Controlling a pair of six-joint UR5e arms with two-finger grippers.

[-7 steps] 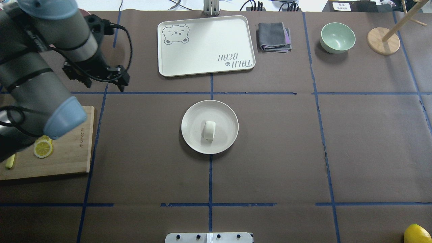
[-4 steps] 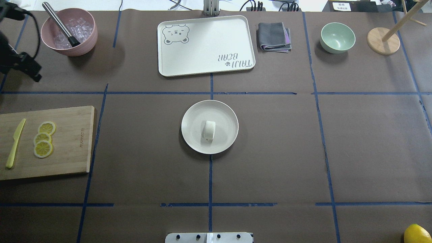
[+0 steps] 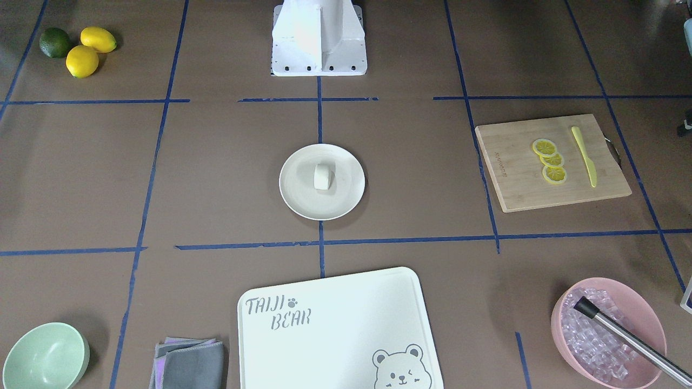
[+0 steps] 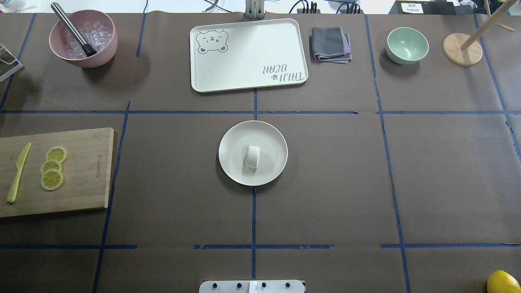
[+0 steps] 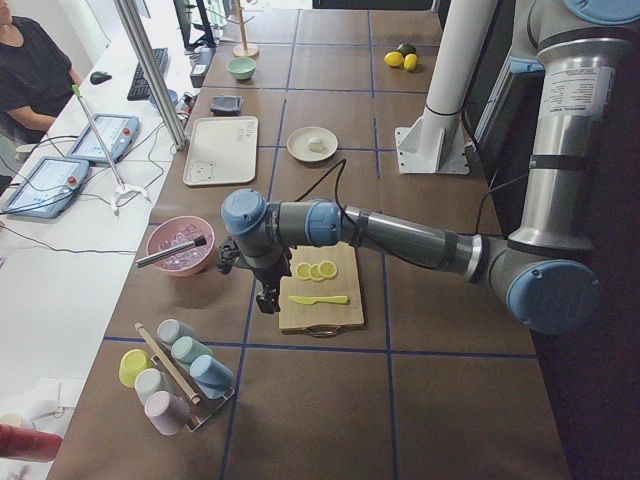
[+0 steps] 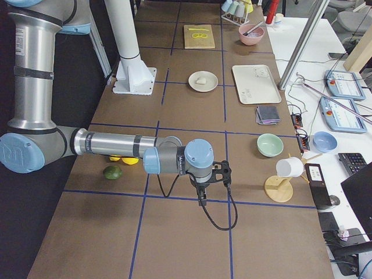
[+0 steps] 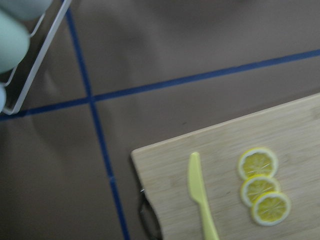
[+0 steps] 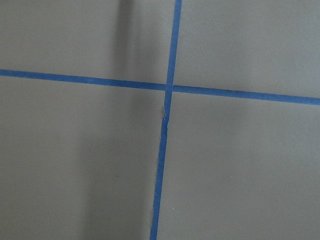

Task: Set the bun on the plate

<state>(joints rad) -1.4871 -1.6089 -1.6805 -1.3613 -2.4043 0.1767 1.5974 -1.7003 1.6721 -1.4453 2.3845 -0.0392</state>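
The bun (image 4: 252, 157), a small white rounded block, lies near the middle of the round cream plate (image 4: 233, 151) at the table's centre; both also show in the front-facing view, bun (image 3: 322, 176) on plate (image 3: 296, 190). Nothing touches them. My left gripper (image 5: 268, 298) shows only in the exterior left view, hanging over the table beside the cutting board's corner, far from the plate. My right gripper (image 6: 201, 199) shows only in the exterior right view, high over bare table near a tape crossing. Both are open.
A wooden cutting board (image 4: 83, 179) with lemon slices (image 4: 52, 167) and a yellow knife (image 4: 18, 173) lies at the left. Along the far edge stand a pink ice bowl (image 4: 83, 38), bear-print tray (image 4: 248, 55), grey cloth (image 4: 330, 44), green bowl (image 4: 407, 44) and wooden stand (image 4: 462, 49).
My left arm has swung out of the overhead view to the left, uncovering the pink bowl and the cutting board. The bun and the plate have not moved.
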